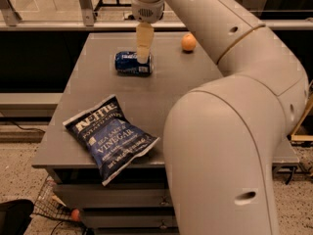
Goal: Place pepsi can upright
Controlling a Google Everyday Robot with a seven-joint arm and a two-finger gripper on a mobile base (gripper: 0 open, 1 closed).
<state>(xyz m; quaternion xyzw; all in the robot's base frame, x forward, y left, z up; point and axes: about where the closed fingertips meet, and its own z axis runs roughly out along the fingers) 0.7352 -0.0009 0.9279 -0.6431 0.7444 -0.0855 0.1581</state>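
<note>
Pepsi can (128, 63) on its side, stretching to 9 o'clock from gripper (143, 58) above (grip unreadable).

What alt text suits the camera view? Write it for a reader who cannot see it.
A small dark-blue metal pepsi can lies on its side at the far end of a grey table, with the gripper pointing down over it. A flat dark-blue chip bag overhangs the near edge; a round orange fruit sits far right.
</note>
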